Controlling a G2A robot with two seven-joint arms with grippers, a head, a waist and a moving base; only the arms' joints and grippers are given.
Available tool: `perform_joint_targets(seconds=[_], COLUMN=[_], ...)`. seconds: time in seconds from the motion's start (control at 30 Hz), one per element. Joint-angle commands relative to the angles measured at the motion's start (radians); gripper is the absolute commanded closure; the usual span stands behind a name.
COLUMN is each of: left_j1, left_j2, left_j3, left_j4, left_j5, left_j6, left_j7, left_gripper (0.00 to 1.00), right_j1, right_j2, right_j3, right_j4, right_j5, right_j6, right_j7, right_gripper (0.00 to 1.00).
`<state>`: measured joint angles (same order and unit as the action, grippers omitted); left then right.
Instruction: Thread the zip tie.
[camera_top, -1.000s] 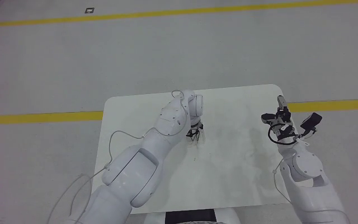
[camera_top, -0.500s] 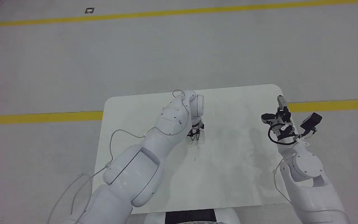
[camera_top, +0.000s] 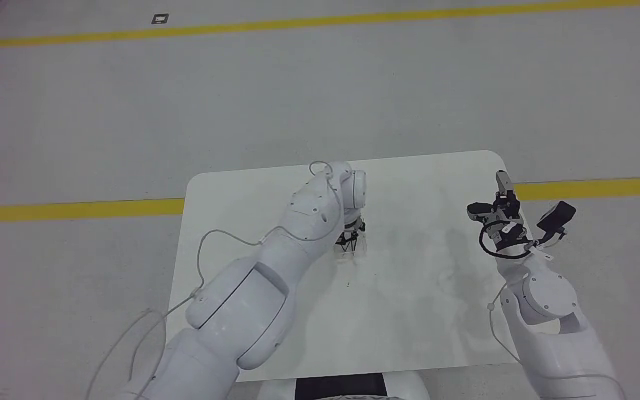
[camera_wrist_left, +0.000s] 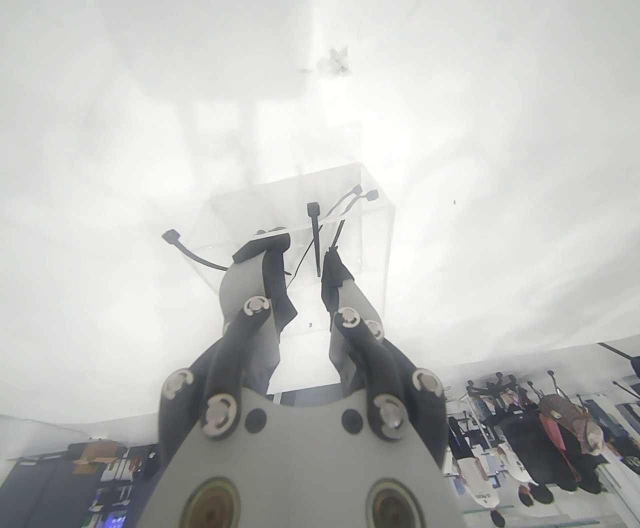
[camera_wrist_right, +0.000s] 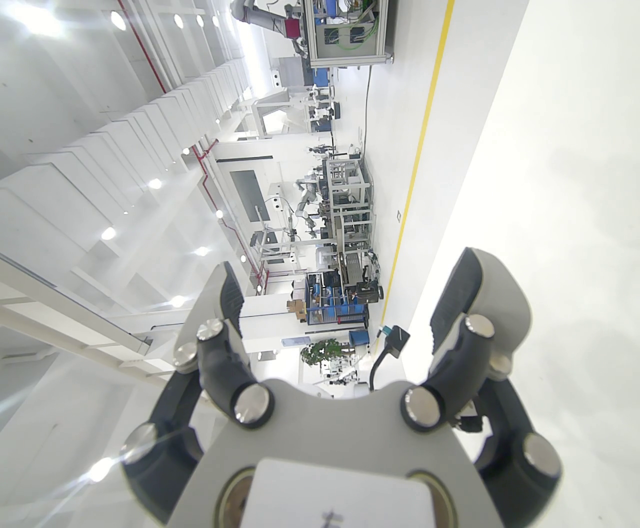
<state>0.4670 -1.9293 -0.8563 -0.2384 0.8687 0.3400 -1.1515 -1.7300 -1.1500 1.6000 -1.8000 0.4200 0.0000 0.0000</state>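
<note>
1. Left wrist view: the left gripper (camera_wrist_left: 299, 257) has its two fingers parted by a narrow gap and clamped on nothing. Their tips dip into the near side of a clear box (camera_wrist_left: 376, 235).
2. A black zip tie (camera_wrist_left: 315, 235) stands upright in that gap, close to one finger. Whether it touches the pad cannot be told.
3. A bent tie (camera_wrist_left: 192, 252) hangs out over one side wall of the box, its lower end hidden behind a finger.
4. Two leaning ties (camera_wrist_left: 350, 196) rest with their heads at the far wall. Their tails cross behind the upright one and are hard to follow.
5. The box stands on the white table (camera_wrist_left: 475, 150), and its walls nearly vanish against the bright top.
6. Top view: the left gripper (camera_top: 348, 238) points down near the middle of the table (camera_top: 430, 300). The box beneath it is too faint to outline.
7. The right gripper (camera_top: 503, 195) sits at the table's right edge, well apart from the box.
8. Right wrist view: the right gripper (camera_wrist_right: 345, 267) has its fingers spread wide with nothing between them.
</note>
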Motion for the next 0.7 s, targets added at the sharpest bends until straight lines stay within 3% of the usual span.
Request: perform_joint_targets(seconds=[0.0,0.67], left_j1=[-0.002,-0.020], left_j2=[-0.002,-0.035], left_j3=[0.003,0.035], left_j4=[0.006,0.079], left_j5=[-0.003,-0.015], left_j6=[0.000,0.000], left_j7=[0.002,0.044], left_gripper=[0.82,0.82], right_j1=[0.000,0.000], right_j2=[0.000,0.000], right_j3=[0.000,0.000], right_j4=[0.000,0.000], right_j5=[0.000,0.000], right_j6=[0.000,0.000], right_j7=[0.000,0.000], right_gripper=[0.00,0.00])
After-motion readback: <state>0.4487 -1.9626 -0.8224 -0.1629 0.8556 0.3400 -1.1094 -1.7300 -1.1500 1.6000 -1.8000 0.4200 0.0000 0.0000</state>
